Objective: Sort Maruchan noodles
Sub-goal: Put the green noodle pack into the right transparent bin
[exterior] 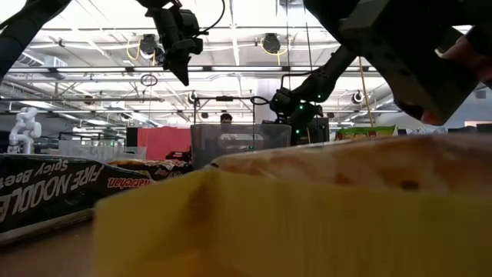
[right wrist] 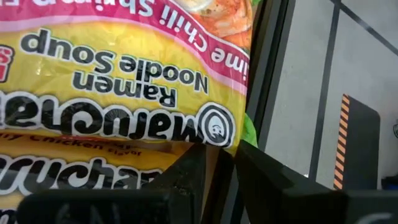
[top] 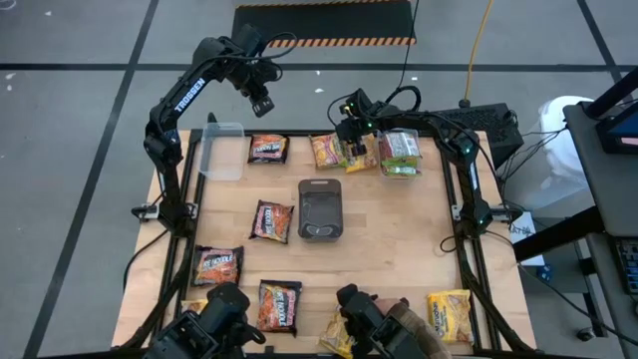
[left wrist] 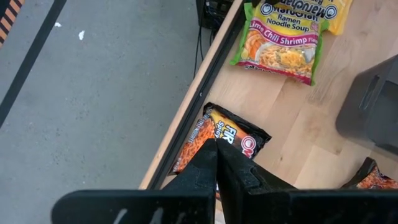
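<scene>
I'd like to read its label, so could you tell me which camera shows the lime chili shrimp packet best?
The left wrist view: the lime chili shrimp packet lies almost whole there, flavour readable. The right wrist view shows it close and cropped; the high view tiny near the right gripper; the low view shows nothing certain.

Yellow packet [exterior: 307, 215] blurred, blocking table; near-edge packets [top: 339, 339] cut off.

— Underfoot? Grey floor [top: 80, 120] crossed by dark lines, plus a black mat [top: 324, 22] edged with orange-black hazard stripes.
— Overhead? Ceiling beams [exterior: 254, 71] and bright round lamps [exterior: 270, 42].
</scene>
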Available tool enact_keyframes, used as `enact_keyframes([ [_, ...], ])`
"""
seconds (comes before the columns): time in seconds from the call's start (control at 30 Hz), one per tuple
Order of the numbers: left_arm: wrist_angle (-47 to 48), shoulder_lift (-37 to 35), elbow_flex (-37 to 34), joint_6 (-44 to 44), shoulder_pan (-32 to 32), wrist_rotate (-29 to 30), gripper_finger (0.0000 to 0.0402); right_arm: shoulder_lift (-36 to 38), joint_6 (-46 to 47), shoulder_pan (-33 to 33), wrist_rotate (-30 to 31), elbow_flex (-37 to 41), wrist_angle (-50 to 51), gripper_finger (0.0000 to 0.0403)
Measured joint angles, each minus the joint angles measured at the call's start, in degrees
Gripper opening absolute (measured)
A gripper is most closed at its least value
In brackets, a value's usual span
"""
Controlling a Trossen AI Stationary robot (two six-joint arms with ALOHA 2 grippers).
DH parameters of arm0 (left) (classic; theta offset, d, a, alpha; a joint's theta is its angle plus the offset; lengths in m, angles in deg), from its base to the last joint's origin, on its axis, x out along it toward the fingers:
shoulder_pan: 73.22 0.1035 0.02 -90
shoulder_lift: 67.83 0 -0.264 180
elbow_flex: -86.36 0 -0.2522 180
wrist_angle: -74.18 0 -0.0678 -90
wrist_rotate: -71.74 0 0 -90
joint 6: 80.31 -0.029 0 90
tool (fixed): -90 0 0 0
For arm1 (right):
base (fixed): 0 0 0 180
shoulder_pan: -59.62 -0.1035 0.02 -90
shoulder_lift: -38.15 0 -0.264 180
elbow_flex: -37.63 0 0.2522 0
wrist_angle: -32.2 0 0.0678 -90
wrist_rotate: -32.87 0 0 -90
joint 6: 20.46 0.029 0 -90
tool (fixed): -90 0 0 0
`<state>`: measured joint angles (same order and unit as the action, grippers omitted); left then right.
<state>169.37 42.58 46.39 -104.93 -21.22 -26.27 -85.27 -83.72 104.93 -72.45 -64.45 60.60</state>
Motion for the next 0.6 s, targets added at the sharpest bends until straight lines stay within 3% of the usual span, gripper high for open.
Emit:
enact_keyframes([
  [0.17,0.0,0.0,0.0,-0.2,0.0,0.0,0.0005,0.0,0.0,0.0,0.0,0.0,-1.2,0.0077],
  [0.3,0.0,0.0,0.0,-0.2,0.0,0.0,0.0005,0.0,2.8,0.0,-0.2,0.0,-2.6,0.0053],
  [0.47,0.0,0.0,0.0,-0.2,0.0,0.0,0.0005,0.0,5.1,-0.1,-6.0,0.0,-5.1,0.0006],
  [0.6,0.0,0.0,0.0,-0.2,0.0,0.0,0.0005,-1.1,5.4,-0.6,-7.3,0.0,-6.6,0.0006],
])
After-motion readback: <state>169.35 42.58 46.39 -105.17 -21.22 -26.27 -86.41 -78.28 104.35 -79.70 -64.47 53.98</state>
